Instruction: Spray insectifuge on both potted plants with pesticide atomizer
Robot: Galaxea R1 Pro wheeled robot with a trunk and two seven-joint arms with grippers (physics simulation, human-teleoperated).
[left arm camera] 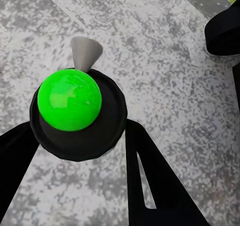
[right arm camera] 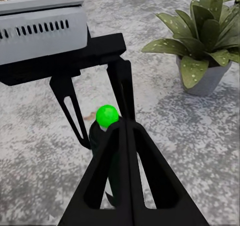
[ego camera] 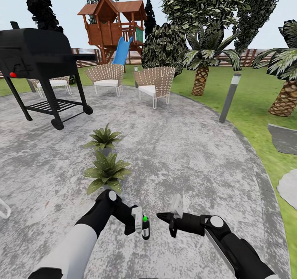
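On the round grey mottled paving [ego camera: 185,155] of the garden, two potted plants [ego camera: 106,172] stand in a row just ahead of the robot. The left gripper [ego camera: 142,226] is clamped on the pesticide atomizer [ego camera: 145,228], its green cap [left arm camera: 70,99] up; the right gripper [ego camera: 165,221] points toward it with fingers together, empty. Pickup looks done; spraying both plants appears left.
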